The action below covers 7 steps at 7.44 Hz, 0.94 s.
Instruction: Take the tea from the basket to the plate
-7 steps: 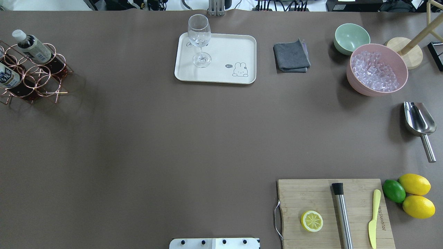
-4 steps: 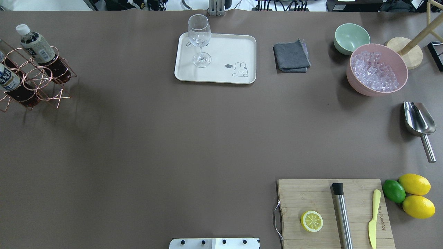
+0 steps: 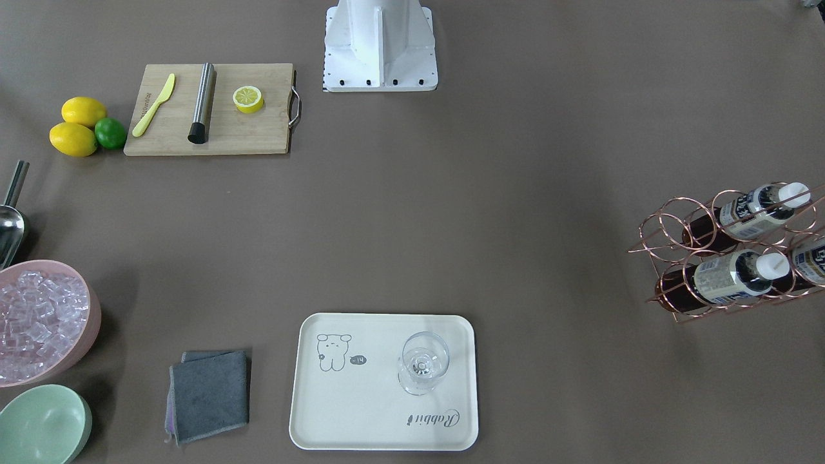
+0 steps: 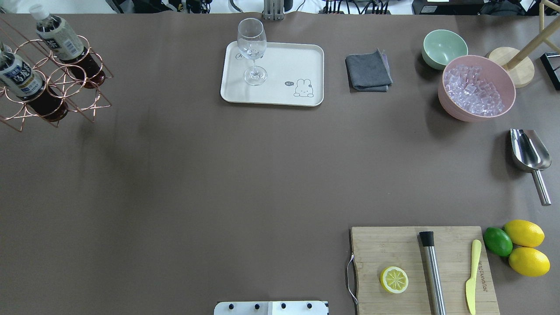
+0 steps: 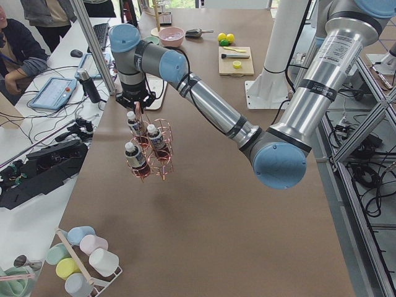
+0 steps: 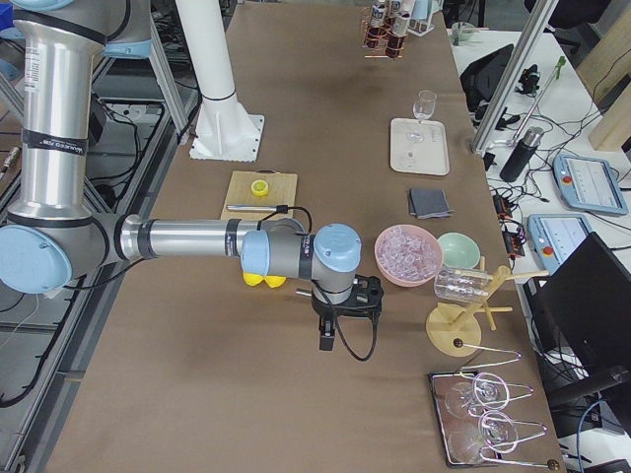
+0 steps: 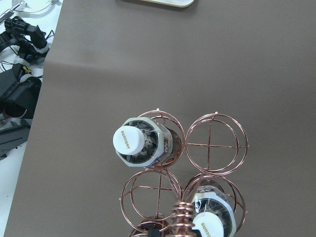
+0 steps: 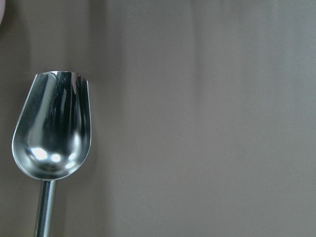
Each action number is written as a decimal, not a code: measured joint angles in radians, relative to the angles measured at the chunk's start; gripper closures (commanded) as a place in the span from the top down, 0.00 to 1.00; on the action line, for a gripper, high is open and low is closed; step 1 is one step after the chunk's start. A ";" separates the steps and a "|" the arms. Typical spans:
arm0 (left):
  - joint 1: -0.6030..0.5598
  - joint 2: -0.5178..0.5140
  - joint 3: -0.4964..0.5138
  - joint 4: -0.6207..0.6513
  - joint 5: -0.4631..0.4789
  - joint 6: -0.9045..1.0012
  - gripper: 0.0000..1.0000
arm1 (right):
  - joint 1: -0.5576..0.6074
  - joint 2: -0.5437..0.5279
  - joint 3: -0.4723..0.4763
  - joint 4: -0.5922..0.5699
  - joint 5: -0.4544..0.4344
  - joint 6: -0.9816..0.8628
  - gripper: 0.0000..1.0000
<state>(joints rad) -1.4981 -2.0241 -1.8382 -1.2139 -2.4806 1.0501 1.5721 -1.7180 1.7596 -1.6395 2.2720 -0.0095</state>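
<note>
Left arm (image 5: 210,111) is holding the basket (image 4: 61,87), tea (image 4: 61,41) inside, above the table's (image 4: 218,175) far left corner.
The left pincer (image 5: 137,102) is meeting the wire handle (image 7: 180,217); its opening I cannot tell, nor that of the right pincer (image 6: 328,335), hanging above a steel scoop (image 8: 52,128). A wine glass (image 4: 252,48) is occupying the far left corner of the plate (image 4: 284,61). The basket is hanging higher than a moment ago.

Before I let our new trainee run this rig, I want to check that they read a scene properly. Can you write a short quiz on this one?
1. True or false: a tea bottle already stands on the plate.
2. What stands on the plate? A) a wine glass B) a teapot C) a fork
3. Fill in: the basket holds ___ tea bottles.
Key: 1 false; 2 A; 3 three.
</note>
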 measured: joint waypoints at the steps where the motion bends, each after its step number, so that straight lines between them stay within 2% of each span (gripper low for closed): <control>1: 0.038 -0.033 -0.033 0.002 0.004 -0.044 0.00 | 0.004 -0.001 0.002 0.011 0.006 0.000 1.00; 3: 0.148 -0.112 -0.077 0.003 0.040 -0.144 0.00 | 0.007 -0.008 0.004 0.019 0.016 -0.001 1.00; 5: 0.299 -0.182 -0.140 0.004 0.109 -0.332 0.00 | 0.002 -0.001 0.029 0.059 0.049 0.004 1.00; 7: 0.438 -0.268 -0.153 0.004 0.190 -0.472 0.00 | -0.032 0.009 0.026 0.327 0.098 0.136 1.00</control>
<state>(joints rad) -1.0599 -2.2917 -1.9916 -1.2103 -2.2906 0.5784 1.5400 -1.7093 1.7853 -1.3122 2.3704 0.1265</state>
